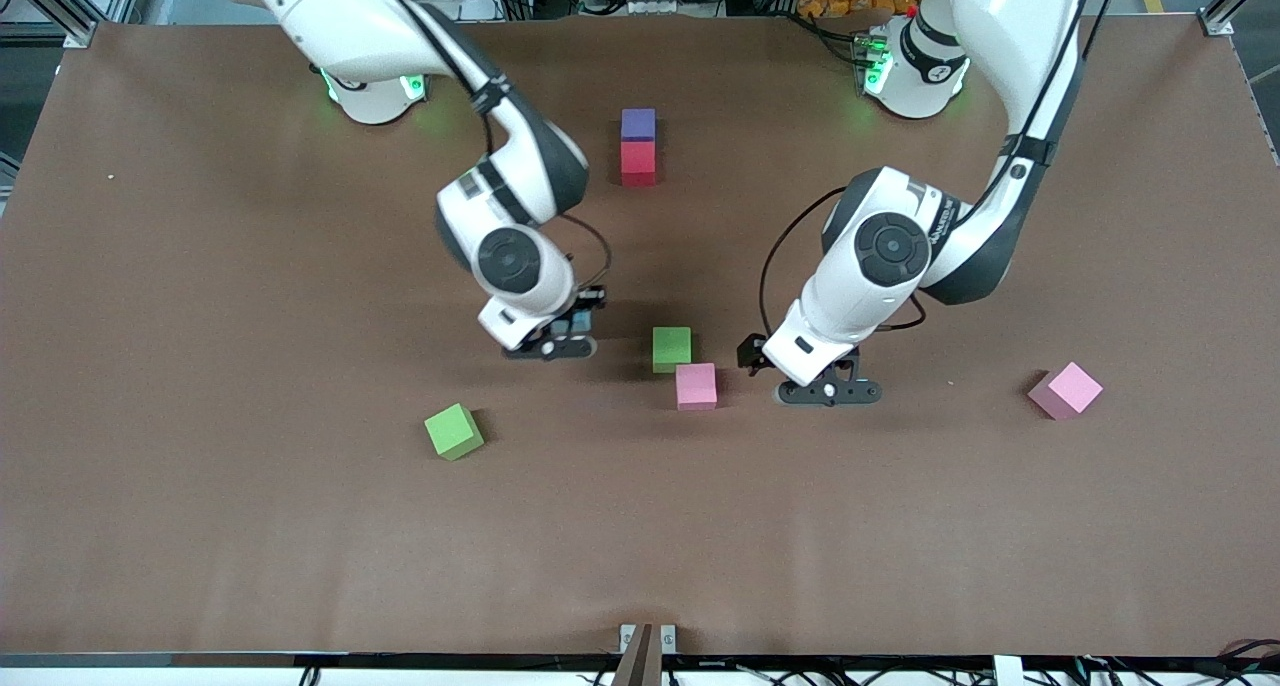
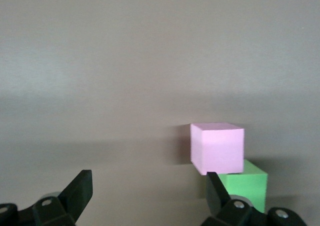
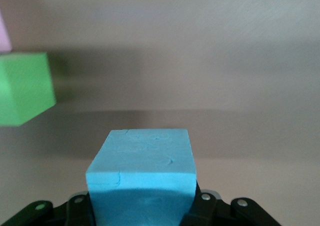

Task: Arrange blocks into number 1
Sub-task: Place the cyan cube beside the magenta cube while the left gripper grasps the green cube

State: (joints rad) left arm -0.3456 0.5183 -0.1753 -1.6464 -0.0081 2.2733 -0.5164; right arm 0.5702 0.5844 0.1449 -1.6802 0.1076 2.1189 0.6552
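Right end effector [image 3: 142,208] clamps light blue block [image 3: 142,173] — seemingly aloft.

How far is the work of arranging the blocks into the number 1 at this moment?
Done: the purple block and red block touch in a short line. In hand: the right gripper holds the light blue block above the table. Left: that block, the green block touching a pink cube, the other green block nearer the front camera, and the other pink cube. The left gripper moves, open, beside them.
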